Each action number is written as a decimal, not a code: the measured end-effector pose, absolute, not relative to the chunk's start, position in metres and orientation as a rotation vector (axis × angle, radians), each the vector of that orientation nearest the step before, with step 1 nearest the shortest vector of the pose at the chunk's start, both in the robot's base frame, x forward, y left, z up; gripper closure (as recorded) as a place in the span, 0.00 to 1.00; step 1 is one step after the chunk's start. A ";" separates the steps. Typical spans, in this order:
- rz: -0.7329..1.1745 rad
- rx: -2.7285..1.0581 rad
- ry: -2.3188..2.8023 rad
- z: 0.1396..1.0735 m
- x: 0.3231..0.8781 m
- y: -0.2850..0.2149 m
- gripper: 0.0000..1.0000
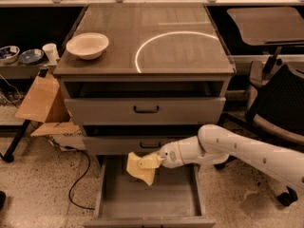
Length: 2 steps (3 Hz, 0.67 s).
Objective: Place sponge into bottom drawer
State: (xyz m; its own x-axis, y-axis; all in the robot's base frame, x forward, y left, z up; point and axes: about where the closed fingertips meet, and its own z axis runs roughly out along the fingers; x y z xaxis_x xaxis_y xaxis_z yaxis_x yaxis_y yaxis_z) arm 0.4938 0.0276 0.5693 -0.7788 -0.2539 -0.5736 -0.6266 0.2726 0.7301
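The sponge [139, 171] shows its pale yellow foam side and hangs tilted above the left part of the open bottom drawer [152, 198]. My gripper [148, 163] reaches in from the right on a white arm and is shut on the sponge, just below the middle drawer's front. The bottom drawer is pulled out, and its wide grey floor is bare. The sponge's dark green top is hidden.
A white bowl [88, 45] sits on the cabinet top at the left. The top drawer [145, 109] and the middle drawer [137, 144] stand slightly ajar. A cardboard box [45, 103] and a cable lie on the floor at left. A black chair [280, 108] stands at right.
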 end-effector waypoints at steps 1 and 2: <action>1.517 -0.818 2.202 0.570 0.493 0.034 1.00; 1.507 -0.841 2.196 0.573 0.490 0.034 1.00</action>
State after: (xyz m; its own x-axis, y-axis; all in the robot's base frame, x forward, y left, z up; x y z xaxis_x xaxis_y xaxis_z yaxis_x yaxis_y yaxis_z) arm 0.4898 0.0341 0.5734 -0.7641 -0.2750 -0.5835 -0.6434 0.2593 0.7203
